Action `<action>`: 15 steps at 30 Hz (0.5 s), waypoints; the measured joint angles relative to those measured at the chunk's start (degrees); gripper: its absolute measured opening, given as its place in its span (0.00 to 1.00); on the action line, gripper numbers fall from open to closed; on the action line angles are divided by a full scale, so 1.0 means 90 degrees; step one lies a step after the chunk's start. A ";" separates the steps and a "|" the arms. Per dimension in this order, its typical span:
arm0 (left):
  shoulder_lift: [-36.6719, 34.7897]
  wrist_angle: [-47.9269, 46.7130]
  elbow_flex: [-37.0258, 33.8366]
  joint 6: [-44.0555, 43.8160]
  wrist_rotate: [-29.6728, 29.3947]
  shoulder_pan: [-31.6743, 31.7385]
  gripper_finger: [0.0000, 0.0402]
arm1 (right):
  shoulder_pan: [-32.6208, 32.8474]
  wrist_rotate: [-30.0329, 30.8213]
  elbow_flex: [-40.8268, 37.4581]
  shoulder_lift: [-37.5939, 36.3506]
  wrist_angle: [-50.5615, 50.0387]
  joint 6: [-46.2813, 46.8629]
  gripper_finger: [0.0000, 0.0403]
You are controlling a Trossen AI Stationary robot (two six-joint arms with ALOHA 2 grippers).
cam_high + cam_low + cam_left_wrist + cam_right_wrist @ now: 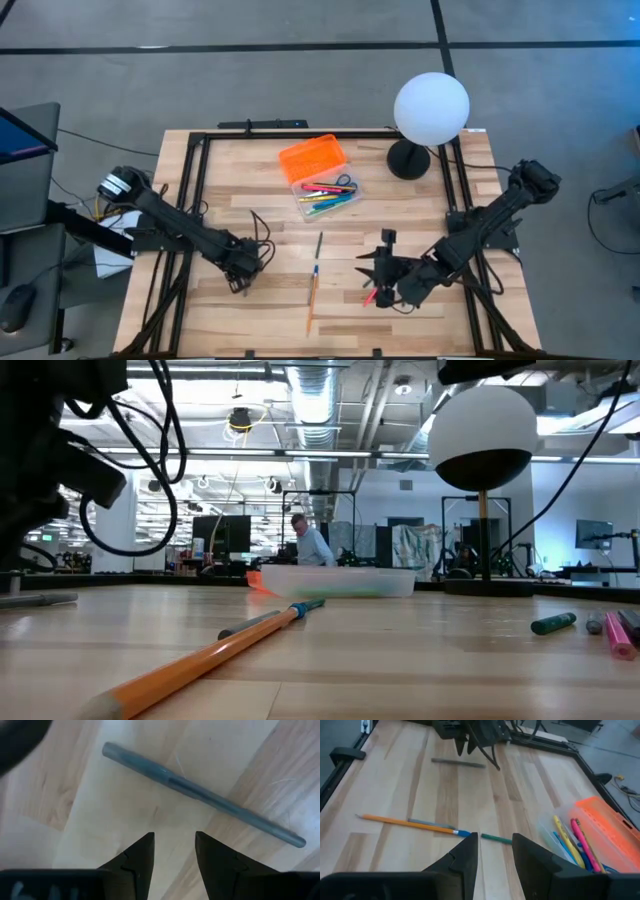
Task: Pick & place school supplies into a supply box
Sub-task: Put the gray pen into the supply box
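While the left gripper (174, 851) hovers part-open and empty over the grey pen (200, 793), that light, stiff, roll-prone barrel looks best pinched mid-length

Two claws (243, 283) (383, 292), one box (322, 180)

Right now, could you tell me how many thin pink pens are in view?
2. One thin pink pen lies in the open clear plastic case with the orange lid; a second pink pen lies loose on the wooden table's right side. Others may be hidden.
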 joint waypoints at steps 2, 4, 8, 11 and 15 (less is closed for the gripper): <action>0.0072 0.0034 -0.0001 -0.0137 0.0007 -0.0060 0.34 | 0.0002 0.0026 -0.0002 0.0019 -0.0042 -0.0019 0.29; 0.0112 0.0095 -0.0001 -0.0191 0.0014 -0.0072 0.34 | -0.0007 0.0022 0.0000 0.0011 -0.0019 -0.0017 0.29; 0.0118 0.0293 -0.0001 -0.0239 0.0058 -0.0070 0.34 | -0.0046 0.0046 0.0000 0.0012 -0.0038 -0.0065 0.29; 0.0118 0.0468 -0.0001 -0.0236 0.0154 -0.0072 0.34 | -0.0067 0.0046 0.0000 0.0012 -0.0060 -0.0070 0.29; 0.0118 0.0529 -0.0001 -0.0236 0.0158 -0.0066 0.34 | -0.0141 0.0044 0.0000 0.0012 -0.0052 -0.0182 0.29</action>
